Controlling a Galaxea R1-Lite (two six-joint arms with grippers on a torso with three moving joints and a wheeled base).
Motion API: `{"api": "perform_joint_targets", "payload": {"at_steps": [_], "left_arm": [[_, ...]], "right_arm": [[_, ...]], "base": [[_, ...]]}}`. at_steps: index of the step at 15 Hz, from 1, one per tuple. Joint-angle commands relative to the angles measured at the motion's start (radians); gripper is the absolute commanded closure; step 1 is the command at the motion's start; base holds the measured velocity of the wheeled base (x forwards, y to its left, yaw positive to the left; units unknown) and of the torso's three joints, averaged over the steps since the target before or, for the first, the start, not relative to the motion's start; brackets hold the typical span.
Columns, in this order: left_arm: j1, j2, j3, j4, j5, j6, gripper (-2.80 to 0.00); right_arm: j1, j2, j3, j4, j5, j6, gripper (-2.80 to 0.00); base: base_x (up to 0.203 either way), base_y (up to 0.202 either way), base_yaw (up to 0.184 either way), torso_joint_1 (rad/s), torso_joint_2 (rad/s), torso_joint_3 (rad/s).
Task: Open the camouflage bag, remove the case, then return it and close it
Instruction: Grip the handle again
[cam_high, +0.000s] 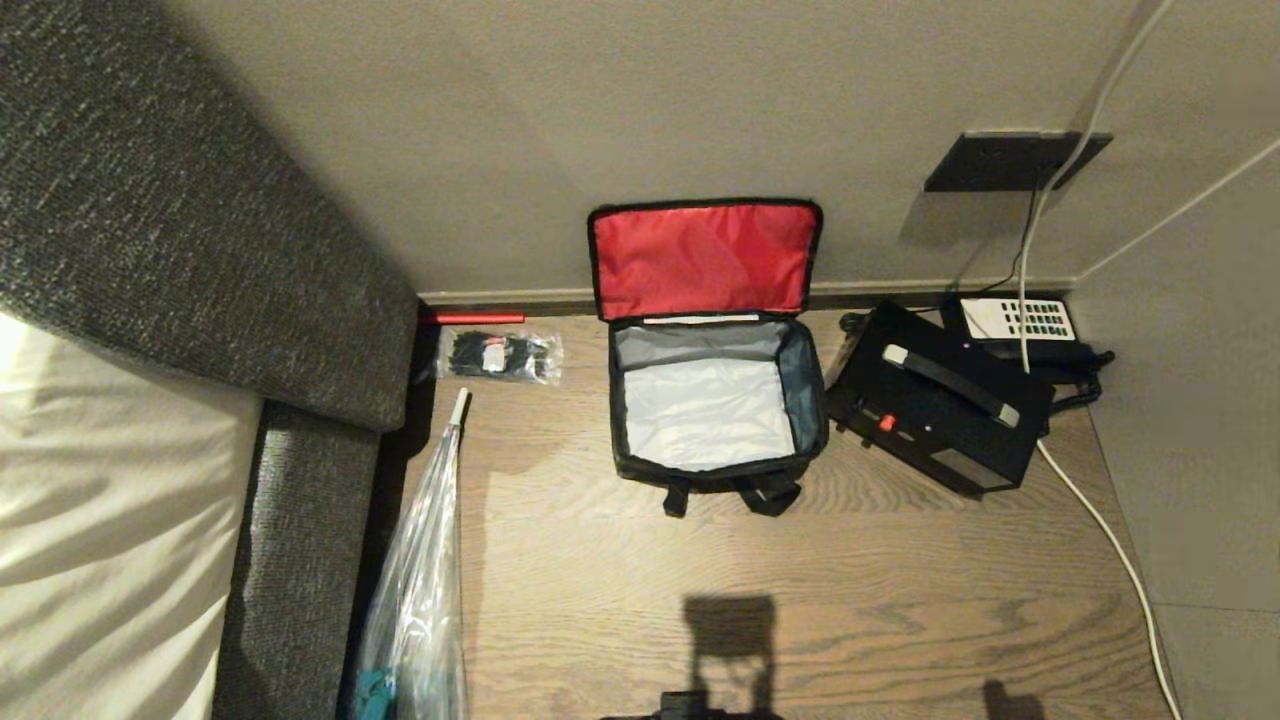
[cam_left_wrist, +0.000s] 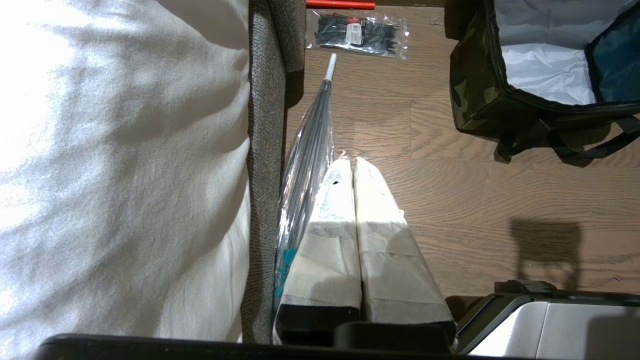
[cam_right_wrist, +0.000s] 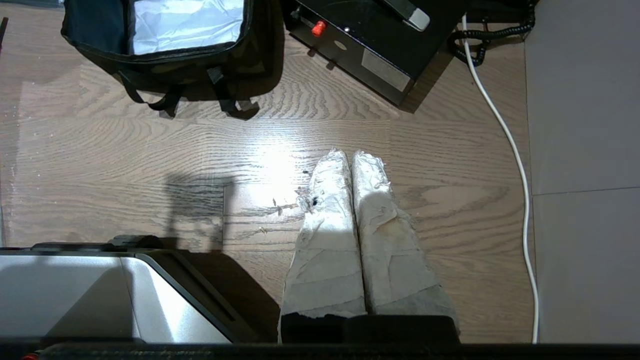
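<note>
The camouflage bag (cam_high: 715, 400) is lying open and empty while the case (cam_high: 935, 405) is sitting at its three o'clock, so returning comes next, needing the clenched, empty right gripper (cam_right_wrist: 350, 156) and left gripper (cam_left_wrist: 352, 162) to reach.

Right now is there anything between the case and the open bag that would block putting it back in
Nothing visible does. The case sits on the floor just right of the bag, close beside it. The bag's red lid is folded back against the wall and its inside looks empty. The phone lies behind the case, out of the path.
</note>
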Motion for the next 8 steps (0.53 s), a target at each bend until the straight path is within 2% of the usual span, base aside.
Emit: {"api": "perform_joint_targets", "payload": {"at_steps": [1, 8], "left_arm": [[0.000, -0.002, 0.002, 0.000, 0.000, 0.000, 0.00], [0.000, -0.002, 0.002, 0.000, 0.000, 0.000, 0.00]], "right_arm": [[0.000, 0.001, 0.000, 0.000, 0.000, -0.001, 0.00], [0.000, 0.001, 0.000, 0.000, 0.000, -0.001, 0.00]], "base": [[0.000, 0.000, 0.000, 0.000, 0.00, 0.000], [0.000, 0.000, 0.000, 0.000, 0.00, 0.000]]}}
